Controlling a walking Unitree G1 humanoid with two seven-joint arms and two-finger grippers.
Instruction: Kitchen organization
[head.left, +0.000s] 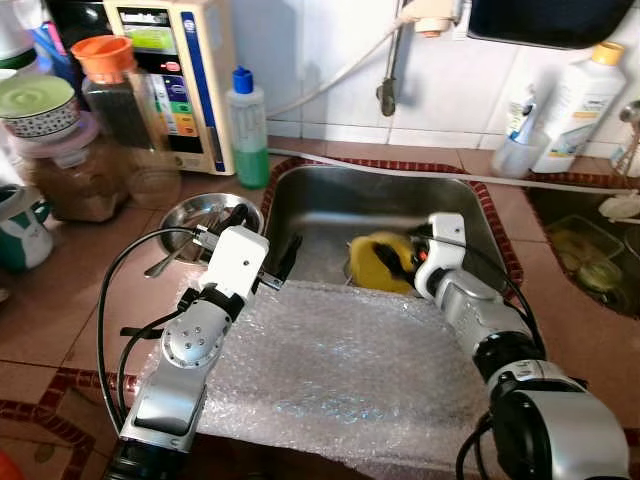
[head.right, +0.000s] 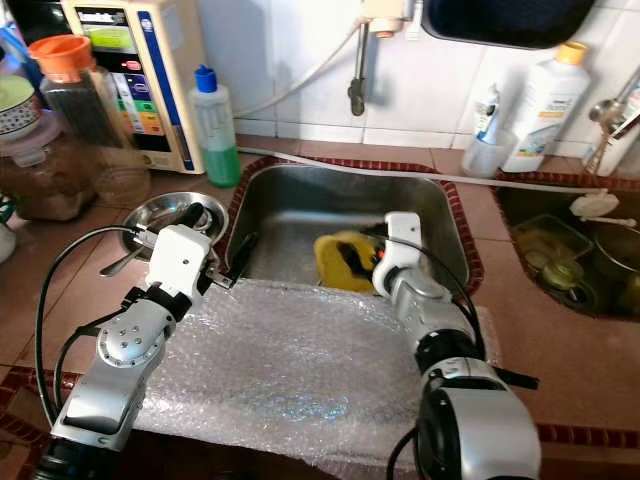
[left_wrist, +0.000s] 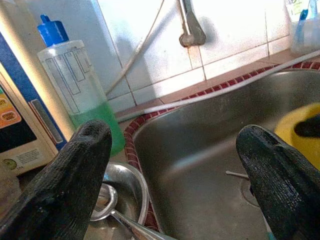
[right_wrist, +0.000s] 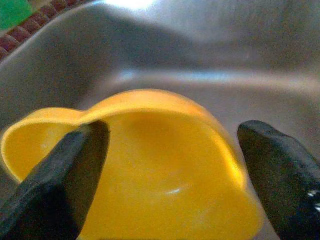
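Right gripper (right_wrist: 172, 175) spread wide over the yellow plastic scoop-shaped cup (head.left: 382, 262) in the steel sink (head.left: 310, 215).
Looks light, stiff, slick when wet; best pinched across its rim. Left gripper (left_wrist: 175, 190) released near the sink's left edge.

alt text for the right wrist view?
Open right gripper reaching over a yellow cup lying in the steel sink, one finger at its rim, the other beside it.

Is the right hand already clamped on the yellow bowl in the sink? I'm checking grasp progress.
No, the right hand has its fingers spread wide, one on either side of the yellow bowl.
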